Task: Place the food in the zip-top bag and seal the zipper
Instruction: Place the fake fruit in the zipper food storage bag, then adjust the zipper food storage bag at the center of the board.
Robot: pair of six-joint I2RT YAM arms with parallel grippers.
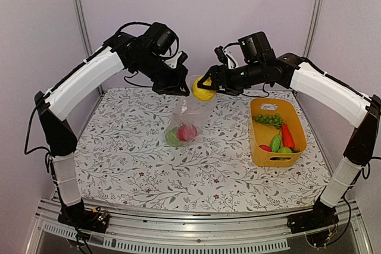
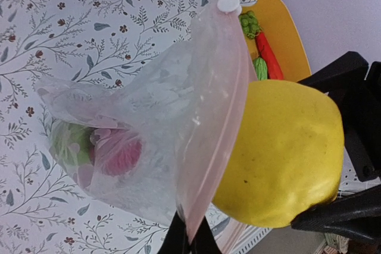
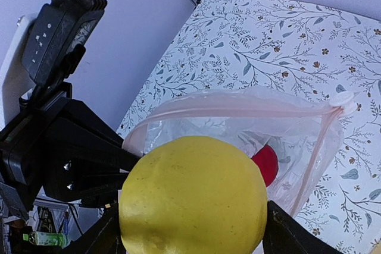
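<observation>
Left arm: raised, stretched to far centre. left gripper [image 1: 180, 86] clenched on zip-top bag [image 1: 186, 120] mouth edge, bag hanging below. Right arm: stretched left. right gripper [image 1: 208, 82] grasping yellow lemon [image 1: 202, 91] at bag mouth.

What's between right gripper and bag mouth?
The lemon, held in the right gripper, just at the bag mouth; clearest in left wrist view.
</observation>
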